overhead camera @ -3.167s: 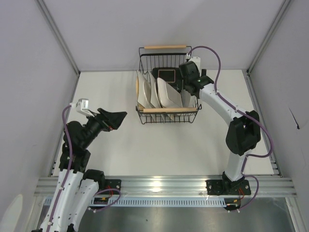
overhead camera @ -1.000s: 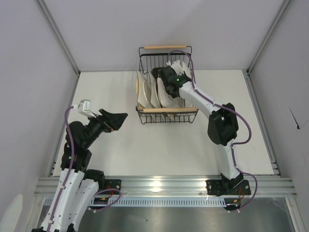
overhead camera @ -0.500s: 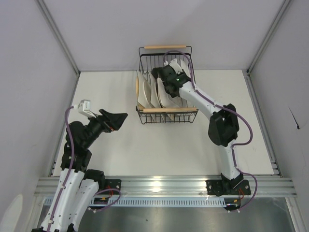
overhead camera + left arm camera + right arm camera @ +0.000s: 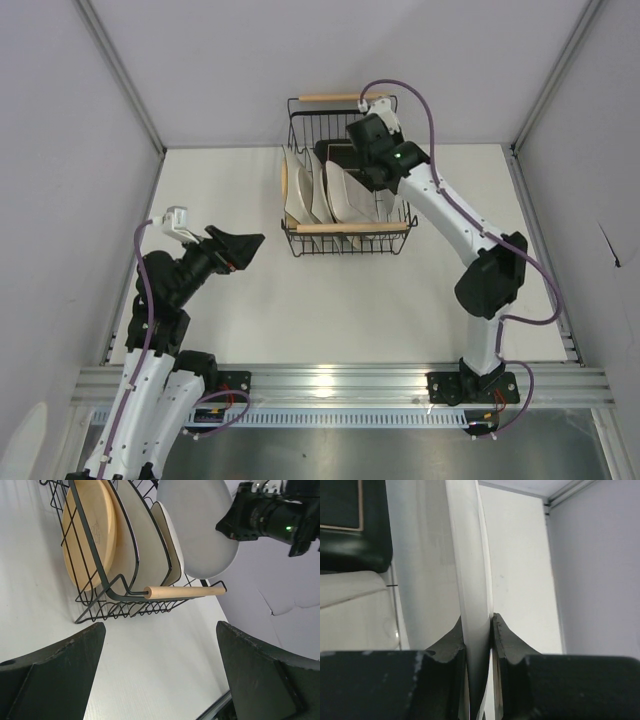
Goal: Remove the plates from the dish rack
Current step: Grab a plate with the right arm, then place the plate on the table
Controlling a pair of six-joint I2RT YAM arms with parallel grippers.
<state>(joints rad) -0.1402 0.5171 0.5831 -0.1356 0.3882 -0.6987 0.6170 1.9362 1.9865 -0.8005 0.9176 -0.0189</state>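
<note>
While upright, smooth white round plate point(image 4: 200, 530) in the pinch of right end effector point(image 4: 479, 625); left end effector point(image 4: 160, 670) agape.

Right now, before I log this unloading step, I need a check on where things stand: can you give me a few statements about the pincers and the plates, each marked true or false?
1. The right pincer is shut on the rim of a white plate. True.
2. The left pincer holds a plate. False: it is open and empty, apart from the rack.
3. A tan plate stands at the left end of the rack. True.
4. The other plates beside the tan one lie flat in a stack. False: they stand on edge, side by side.
</note>
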